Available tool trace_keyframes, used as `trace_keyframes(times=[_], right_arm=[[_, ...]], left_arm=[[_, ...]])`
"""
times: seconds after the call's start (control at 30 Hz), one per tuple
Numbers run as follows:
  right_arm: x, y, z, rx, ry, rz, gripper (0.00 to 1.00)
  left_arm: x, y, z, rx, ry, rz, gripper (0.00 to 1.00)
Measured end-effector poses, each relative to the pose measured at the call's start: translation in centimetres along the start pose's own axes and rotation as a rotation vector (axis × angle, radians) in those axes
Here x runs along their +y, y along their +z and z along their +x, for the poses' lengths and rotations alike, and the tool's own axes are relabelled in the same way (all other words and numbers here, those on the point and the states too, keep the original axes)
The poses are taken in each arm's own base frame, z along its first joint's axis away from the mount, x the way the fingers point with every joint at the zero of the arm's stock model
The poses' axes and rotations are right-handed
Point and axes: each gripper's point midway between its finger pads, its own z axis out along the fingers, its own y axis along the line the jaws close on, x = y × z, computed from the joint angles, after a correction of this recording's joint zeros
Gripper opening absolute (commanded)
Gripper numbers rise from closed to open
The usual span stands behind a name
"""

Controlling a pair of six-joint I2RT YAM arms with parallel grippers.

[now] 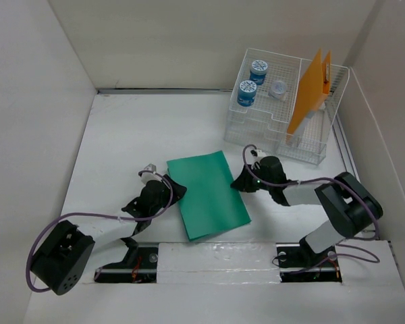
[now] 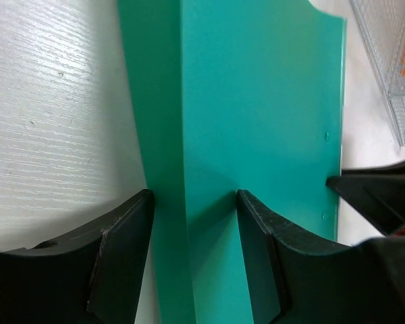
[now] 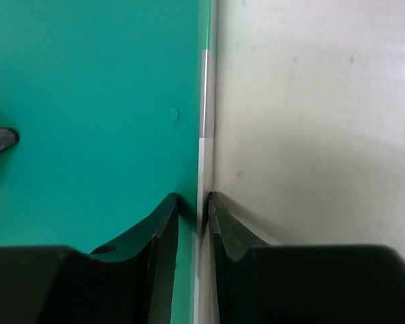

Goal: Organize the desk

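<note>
A: Starting near, with the left claw. Released, jaws spread either side of the left edge of the green folder, clamping nothing.

B: Set low there to steady that side, perhaps, or to get under the cover. Hard to call which.

A: Across to the right claw. Clenched thin on the folder's right edge, pinching it between the fingers.

B: Makes sense as the lifting grip. Thin sheet, flat on the counter, so only catchable by its rim.

A: And the counter itself? Spread wide and white under all of it, from the arm bases out to the back wall.

B: Carrying the folder askew near its middle, between both claws.

A: Further back, far right corner: a wire rack. Holding two blue-lidded jars in its left part and an orange folder upright on the right.

B: Upright thanks to the slot, presumably. Likely home for the green one too. Well short of done, by that reckoning. Calls for a firm pinch and a tilt to vertical before going in. Main risk: slipping out of so thin a grip.
</note>
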Motion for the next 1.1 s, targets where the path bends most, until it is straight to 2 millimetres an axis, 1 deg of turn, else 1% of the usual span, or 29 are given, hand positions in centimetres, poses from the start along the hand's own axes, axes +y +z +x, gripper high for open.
trace_keyframes(times=[0.03, 0.13, 0.2, 0.23, 0.3, 0.37, 0.43, 0.5, 0.7, 0.8, 0.87, 1.0, 1.03, 1.07, 1.1], right_arm=[[0.0, -0.4, 0.3, -0.002, 0.011, -0.001, 0.0], [0.1, -2.3, 1.3, 0.001, 0.039, 0.019, 0.0], [0.9, -3.8, 1.0, -0.023, 0.04, 0.018, 0.0], [2.0, -4.6, 0.5, -0.045, 0.026, -0.002, 0.0], [4.2, -6.1, -1.2, -0.114, -0.006, -0.054, 0.0], [5.8, -7.6, -2.8, -0.177, -0.027, -0.09, 0.0], [6.6, -8.9, -4.2, -0.229, -0.038, -0.108, 0.0], [6.8, -9.6, -4.9, -0.257, -0.036, -0.109, 0.0], [6.0, -10.5, -5.3, -0.266, -0.005, -0.084, 0.0], [5.9, -10.6, -5.3, -0.259, 0.005, -0.083, 0.0], [5.8, -10.6, -5.2, -0.252, 0.01, -0.085, 0.0], [5.6, -10.4, -4.9, -0.241, 0.024, -0.086, 0.0], [5.5, -10.4, -4.7, -0.237, 0.031, -0.088, 0.0], [5.3, -10.2, -4.3, -0.231, 0.038, -0.089, 0.0], [5.0, -10.1, -3.9, -0.223, 0.045, -0.089, 0.0]], left_arm=[[0.0, 0.0, 0.0, -0.001, 0.001, 0.002, 0.48], [-0.4, -0.2, -0.2, -0.004, 0.007, 0.016, 0.55], [-0.8, -0.5, -0.2, 0.001, 0.011, 0.03, 0.61], [-1.0, -0.8, 0.1, 0.021, 0.014, 0.041, 0.62], [-1.2, -1.4, 0.7, 0.051, 0.024, 0.056, 0.64], [-1.3, -2.0, 1.0, 0.076, 0.034, 0.06, 0.67], [-1.4, -2.4, 1.2, 0.096, 0.043, 0.063, 0.68], [-1.7, -2.6, 1.3, 0.107, 0.048, 0.065, 0.68], [-1.8, -2.8, 1.6, 0.13, 0.056, 0.068, 0.68], [-2.0, -2.7, 1.9, 0.14, 0.044, 0.096, 0.68], [-1.6, -2.5, 2.4, 0.163, 0.04, 0.085, 0.68], [-1.8, -2.2, 2.4, 0.163, 0.046, 0.095, 0.68], [-1.8, -2.2, 2.4, 0.162, 0.052, 0.095, 0.68], [-1.8, -2.1, 2.4, 0.162, 0.057, 0.091, 0.61], [-1.7, -2.0, 2.3, 0.16, 0.06, 0.085, 0.59]])
